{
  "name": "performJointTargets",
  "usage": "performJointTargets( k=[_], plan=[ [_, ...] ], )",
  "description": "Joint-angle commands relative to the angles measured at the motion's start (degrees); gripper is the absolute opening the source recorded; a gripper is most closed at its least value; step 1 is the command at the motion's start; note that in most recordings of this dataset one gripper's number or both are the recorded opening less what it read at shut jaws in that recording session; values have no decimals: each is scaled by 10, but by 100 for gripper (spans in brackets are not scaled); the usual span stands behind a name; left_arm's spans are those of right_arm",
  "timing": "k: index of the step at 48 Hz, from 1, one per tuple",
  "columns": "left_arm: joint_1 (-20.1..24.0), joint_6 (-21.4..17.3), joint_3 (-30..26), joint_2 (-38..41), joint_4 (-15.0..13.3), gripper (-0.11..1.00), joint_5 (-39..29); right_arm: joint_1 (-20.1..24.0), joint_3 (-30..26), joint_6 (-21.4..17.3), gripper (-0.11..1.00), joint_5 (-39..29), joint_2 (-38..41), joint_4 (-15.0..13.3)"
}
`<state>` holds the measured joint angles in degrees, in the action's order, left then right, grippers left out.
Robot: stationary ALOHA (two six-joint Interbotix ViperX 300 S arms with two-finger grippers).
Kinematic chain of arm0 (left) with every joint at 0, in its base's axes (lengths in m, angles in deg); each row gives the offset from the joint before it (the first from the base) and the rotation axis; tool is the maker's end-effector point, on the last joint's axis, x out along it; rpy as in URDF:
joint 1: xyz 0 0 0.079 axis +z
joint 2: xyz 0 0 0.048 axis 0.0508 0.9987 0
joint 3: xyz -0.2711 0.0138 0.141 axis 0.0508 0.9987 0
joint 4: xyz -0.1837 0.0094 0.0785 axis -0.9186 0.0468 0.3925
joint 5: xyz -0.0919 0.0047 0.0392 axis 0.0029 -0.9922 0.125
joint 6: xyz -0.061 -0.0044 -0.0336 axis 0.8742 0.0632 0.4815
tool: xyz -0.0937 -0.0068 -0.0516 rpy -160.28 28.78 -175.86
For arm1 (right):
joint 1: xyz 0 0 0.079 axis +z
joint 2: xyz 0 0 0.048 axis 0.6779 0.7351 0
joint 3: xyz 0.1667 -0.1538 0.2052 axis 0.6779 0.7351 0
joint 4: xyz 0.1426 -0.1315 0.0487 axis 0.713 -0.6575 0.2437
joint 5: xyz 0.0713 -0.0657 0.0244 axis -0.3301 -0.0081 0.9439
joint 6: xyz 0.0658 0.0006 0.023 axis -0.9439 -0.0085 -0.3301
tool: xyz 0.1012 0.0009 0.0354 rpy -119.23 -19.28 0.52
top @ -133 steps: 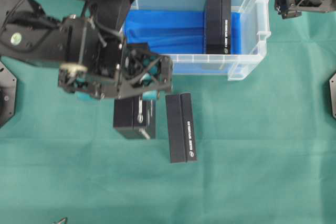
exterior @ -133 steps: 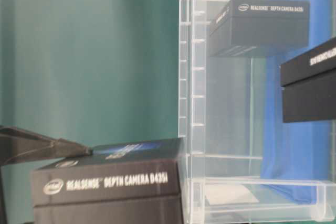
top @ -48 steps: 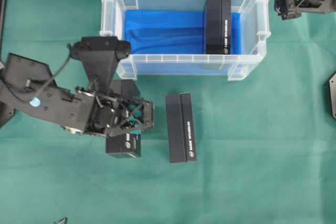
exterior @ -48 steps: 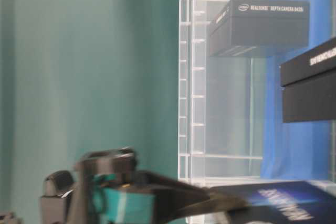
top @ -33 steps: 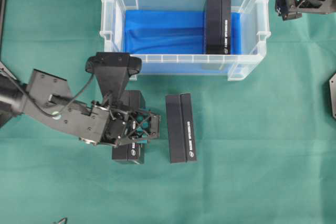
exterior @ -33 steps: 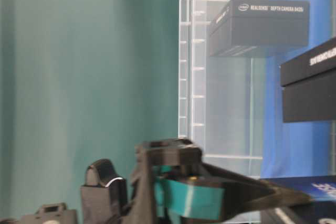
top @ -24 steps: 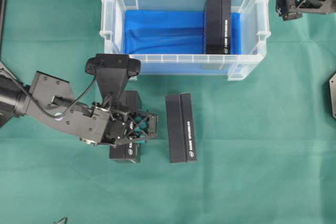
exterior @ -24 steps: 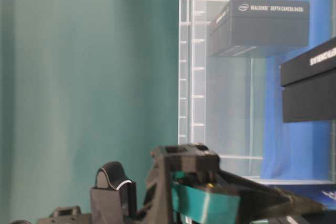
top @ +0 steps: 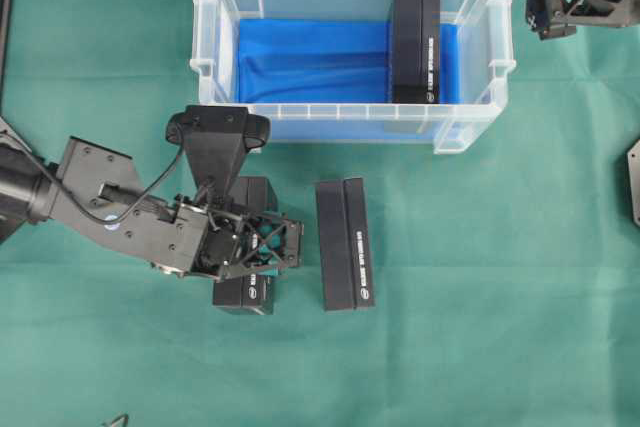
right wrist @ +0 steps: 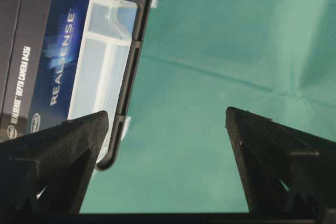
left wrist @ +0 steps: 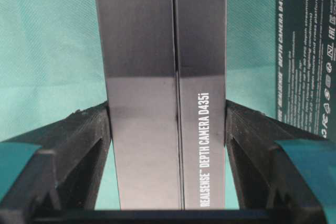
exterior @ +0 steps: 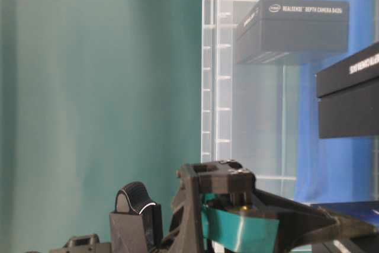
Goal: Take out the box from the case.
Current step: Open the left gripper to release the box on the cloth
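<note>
The left tool (left wrist: 167, 129) clamps a black box (left wrist: 165, 77) on the green cloth (top: 480, 327); the right tool (right wrist: 167, 124) gapes, holding nothing.

A black box (left wrist: 167, 93) is clamped between the left gripper's (left wrist: 167, 145) fingers (left wrist: 86, 145); a second box (left wrist: 307, 51) is seen at the frame's right edge.

Bare cloth (top: 480, 277) right of outer box (top: 344, 244).

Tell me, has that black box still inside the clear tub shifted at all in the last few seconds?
No. The box in the case sits at the same spot against the case rim and blue lining throughout.
</note>
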<state>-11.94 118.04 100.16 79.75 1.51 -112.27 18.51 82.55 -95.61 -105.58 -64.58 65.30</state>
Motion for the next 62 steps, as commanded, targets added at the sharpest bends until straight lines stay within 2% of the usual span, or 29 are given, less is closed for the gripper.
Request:
performJointTargets(
  k=[1, 5, 10, 13, 36, 50, 56, 62],
  plan=[
    [-2, -1, -4, -17, -7, 62, 1, 1, -6, -1, 92, 1, -6, -2],
    [-2, 1, 1, -20, -18, 64, 1, 1, -6, -1, 92, 1, -6, -1],
    [-2, 1, 2, -23, -36, 89, 1, 1, -6, -1, 92, 1, -6, -1],
    [-2, 0, 2, -25, -39, 97, 1, 1, -6, -1, 92, 1, -6, -1],
    [0, 0, -1, -36, -44, 97, 1, 1, -6, 0, 92, 1, -6, -1],
    [4, -2, -28, -54, -54, 97, -4, 2, -4, 0, 92, 3, -10, -1],
    [10, -4, -51, -65, -54, 96, -27, 2, -4, 0, 92, 3, -11, -1],
    [15, -11, -85, -82, -50, 96, -86, 2, -4, 0, 92, 3, -11, -1]
  ],
)
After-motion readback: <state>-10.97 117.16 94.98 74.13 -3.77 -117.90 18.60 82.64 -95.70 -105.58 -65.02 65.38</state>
